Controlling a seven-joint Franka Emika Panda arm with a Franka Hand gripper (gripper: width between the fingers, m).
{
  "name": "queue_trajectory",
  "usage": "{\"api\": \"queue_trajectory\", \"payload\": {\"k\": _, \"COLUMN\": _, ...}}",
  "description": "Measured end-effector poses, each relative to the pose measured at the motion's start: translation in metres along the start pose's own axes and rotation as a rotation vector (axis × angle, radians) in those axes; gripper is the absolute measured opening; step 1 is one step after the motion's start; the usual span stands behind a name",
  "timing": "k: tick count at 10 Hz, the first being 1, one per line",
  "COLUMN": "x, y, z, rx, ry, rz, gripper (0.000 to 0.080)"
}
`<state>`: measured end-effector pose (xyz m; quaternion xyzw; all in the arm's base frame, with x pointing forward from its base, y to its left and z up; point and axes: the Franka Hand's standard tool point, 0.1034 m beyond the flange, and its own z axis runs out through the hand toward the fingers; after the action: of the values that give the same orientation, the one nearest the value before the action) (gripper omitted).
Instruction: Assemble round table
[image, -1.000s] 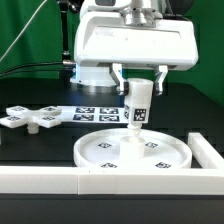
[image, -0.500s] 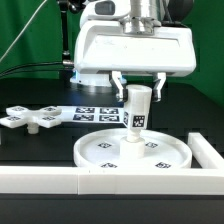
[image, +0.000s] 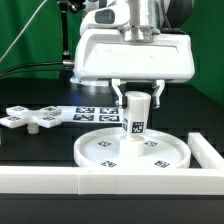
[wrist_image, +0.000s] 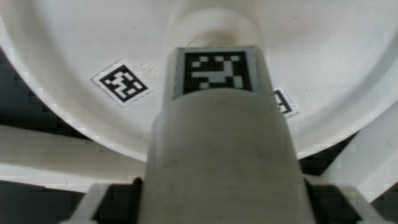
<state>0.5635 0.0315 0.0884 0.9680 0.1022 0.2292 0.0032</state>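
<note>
The large rimmed round disc (image: 133, 150) lies flat on the black table near the front wall. The short thick post (image: 137, 118) stands upright on the disc's middle, a square tag on its side. My gripper (image: 138, 98) is shut on the post's upper end, a finger on each side. In the wrist view the post (wrist_image: 219, 130) fills the middle, with the disc (wrist_image: 107, 50) behind it. The flat cross-shaped piece (image: 28, 117) lies on the table at the exterior view's left.
The marker board (image: 95, 114) lies flat behind the disc. A long white border wall (image: 60, 180) runs along the front, and another stretch (image: 207, 150) sits at the exterior view's right. A green backdrop stands behind.
The post has not turned about its upright axis in my grip: its tag faces the same way as before. It stands straighter and a little lower on the disc.
</note>
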Motion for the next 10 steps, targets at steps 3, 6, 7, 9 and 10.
{"api": "queue_trajectory", "payload": {"k": 3, "x": 0.0, "y": 0.0, "z": 0.0, "rx": 0.0, "ry": 0.001, "rz": 0.0, "gripper": 0.0461}}
{"api": "queue_trajectory", "payload": {"k": 6, "x": -0.001, "y": 0.002, "z": -0.001, "rx": -0.001, "ry": -0.001, "rz": -0.004, "gripper": 0.0637}}
{"api": "queue_trajectory", "payload": {"k": 7, "x": 0.0, "y": 0.005, "z": -0.004, "rx": -0.005, "ry": 0.001, "rz": -0.01, "gripper": 0.0646}}
{"api": "queue_trajectory", "payload": {"k": 9, "x": 0.006, "y": 0.011, "z": -0.013, "rx": -0.008, "ry": -0.001, "rz": -0.013, "gripper": 0.0649}}
{"api": "queue_trajectory", "payload": {"k": 10, "x": 0.009, "y": 0.013, "z": -0.018, "rx": -0.008, "ry": -0.002, "rz": -0.014, "gripper": 0.0649}}
